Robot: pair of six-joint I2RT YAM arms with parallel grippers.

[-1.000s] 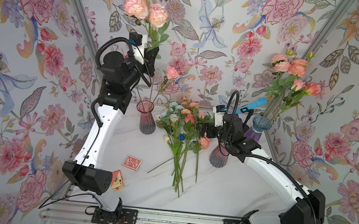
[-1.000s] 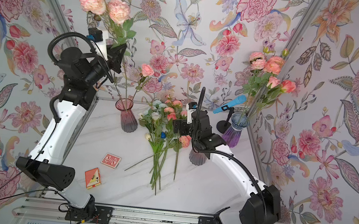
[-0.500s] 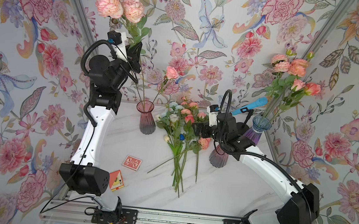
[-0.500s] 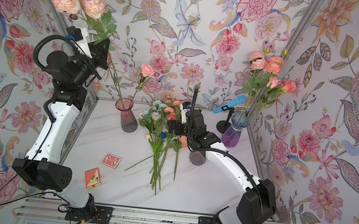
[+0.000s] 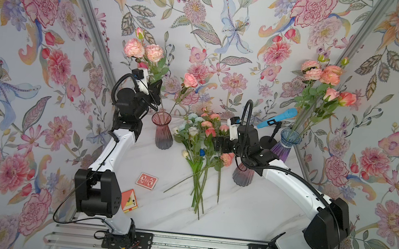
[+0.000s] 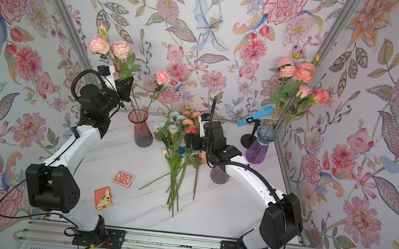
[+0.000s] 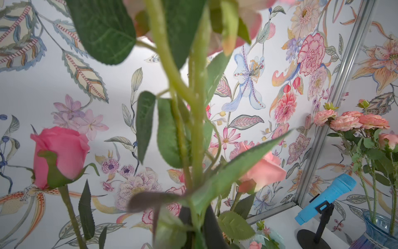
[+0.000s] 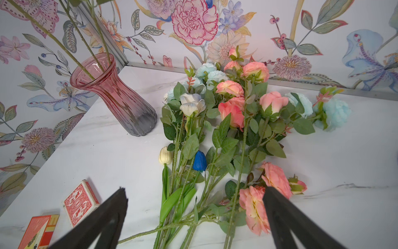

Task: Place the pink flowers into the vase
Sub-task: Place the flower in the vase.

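One worktop (image 5: 247, 211), white and marbled, is being used as the base for every item below.

One loose bunch (image 5: 206, 141) of mixed stems is being shown lying flat at its middle, pink and salmon heads among white and pale blue ones.

One spray of pink flowers (image 5: 144, 50), with two ruffled heads on a long leafy stem, is being held upright over the pink vase (image 5: 162, 132). Its lower end appears to be entering the mouth beside a rose (image 5: 190, 80) already standing there.

One left claw (image 5: 155, 89) is being shown pinched tight on that stem, just under the leaves.

One right claw (image 8: 193, 189) is being shown spread wide and empty, hovering over the bunch near a salmon bloom (image 8: 256, 209).

One red card pack (image 5: 147, 180) and one orange card box (image 5: 129, 201) are being shown lying near the left arm, apart from the flowers.

Handling note: the step in hand is being judged as lowering the spray. A slow, straight descent is being advised, with release only once the stem end is resting deep in the vase. The leaves are being judged likely to snag on the rim or the neighbouring rose.
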